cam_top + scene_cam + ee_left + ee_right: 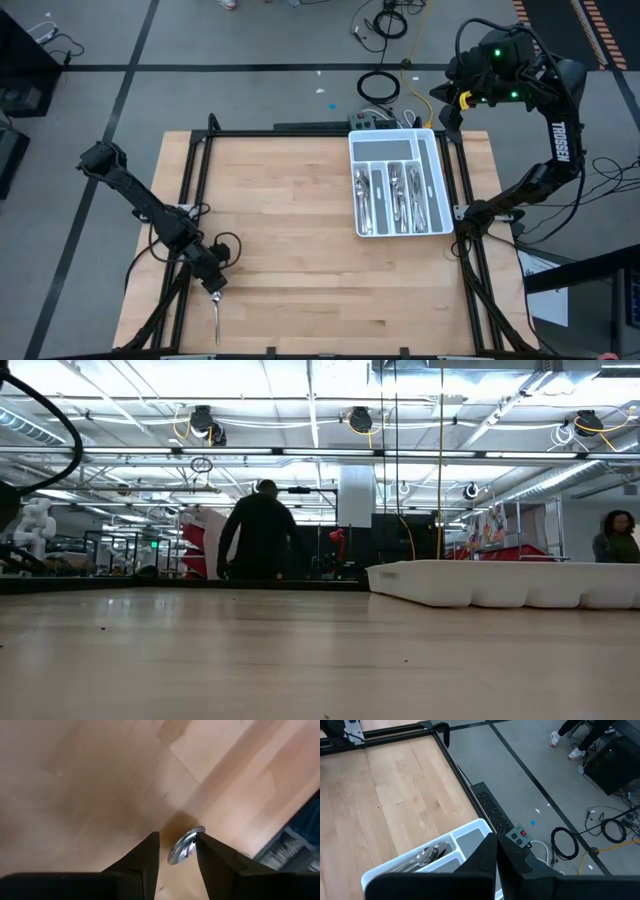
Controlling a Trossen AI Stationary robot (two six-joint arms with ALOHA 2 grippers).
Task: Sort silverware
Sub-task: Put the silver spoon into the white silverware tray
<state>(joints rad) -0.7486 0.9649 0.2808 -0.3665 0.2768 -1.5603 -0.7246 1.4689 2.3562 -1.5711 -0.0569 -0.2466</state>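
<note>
Silver spoon [184, 846] between part-open left gripper [177, 851] fingers, right gripper [496, 851] closed.

The right arm [556, 140] bears the white lettering "TROSSEN"; nothing else is legible.

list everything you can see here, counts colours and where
table: one, light wood, fills the middle of the high view
cutlery tray: one, white, compartmented, at the table's right edge toward the far side
sorted silverware: many pieces, silver, lying in the tray's compartments, exact count not readable
spoon: one, silver, near the table's front left, its bowl end between the left fingers
people: two, dark clothes, in the room beyond the table
left gripper: black, front left of the table, part open around the spoon
right gripper: black, raised beyond the tray's far end, fingers shut, empty
</note>
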